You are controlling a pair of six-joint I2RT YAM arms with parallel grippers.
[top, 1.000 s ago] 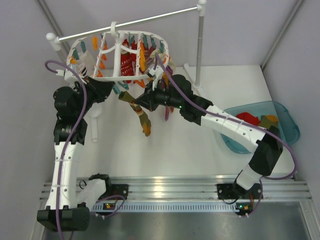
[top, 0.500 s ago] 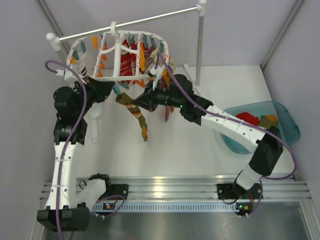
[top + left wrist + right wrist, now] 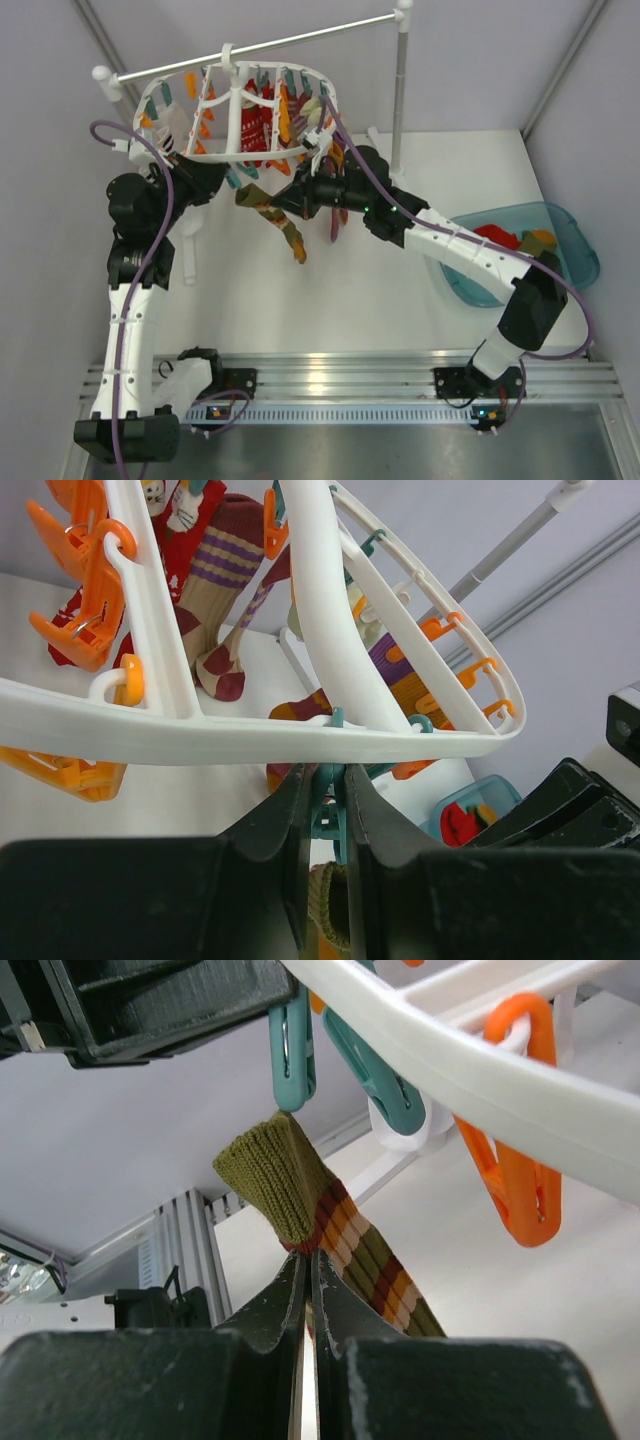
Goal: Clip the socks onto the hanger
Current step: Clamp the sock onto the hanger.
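Note:
The white oval hanger [image 3: 180, 152] hangs from the rod, with orange and teal clips round its rim. My right gripper [image 3: 312, 1260] is shut on the striped sock [image 3: 300, 1200], pinching it just below its olive cuff; the cuff sits right under a teal clip [image 3: 292, 1052]. In the top view the sock [image 3: 280, 222] dangles from the right gripper [image 3: 290, 196] below the hanger's near rim. My left gripper [image 3: 328, 785] is shut on that teal clip [image 3: 328, 818], squeezing its handles under the hanger rim [image 3: 200, 738]. The olive cuff [image 3: 325, 905] shows between my left fingers.
Other socks, red, purple and beige-striped, hang clipped inside the hanger [image 3: 255, 125]. A teal bin [image 3: 575, 245] with more socks sits at the right. The white rod-and-pole stand [image 3: 400, 80] stands behind the hanger. Grey walls close in on both sides.
The right gripper has hardly moved; the sock's hanging end has swung a little. The left arm has stayed in place at the clip.

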